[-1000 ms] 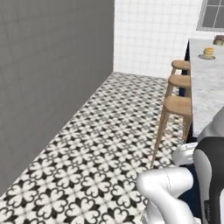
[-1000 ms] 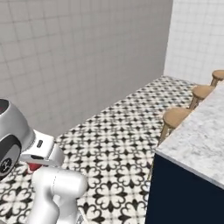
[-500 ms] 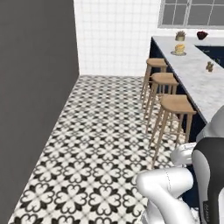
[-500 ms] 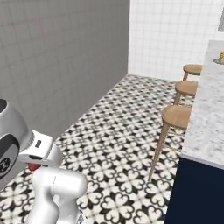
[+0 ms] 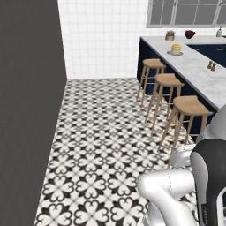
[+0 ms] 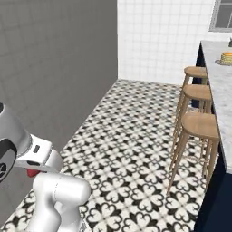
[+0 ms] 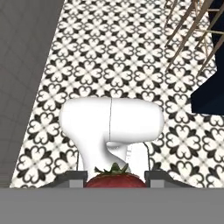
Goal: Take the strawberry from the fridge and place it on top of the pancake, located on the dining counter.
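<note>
A red strawberry with green leaves sits between my gripper's two dark fingertips, which are shut on it. From the right base view the strawberry shows as a red spot under the hand, low at the left. The pancake is a golden stack on a grey plate, far off on the marble dining counter. It appears again as the pancake at the right edge, on the counter. The fridge is out of view.
Three round wooden stools line the counter's near side, over patterned black-and-white floor. A dark grey wall runs along the left. A dark red bowl and small shakers stand on the counter.
The whole picture has shifted: the base has turned, bringing the counter, stools and pancake further into view. The strawberry stays held in the gripper.
</note>
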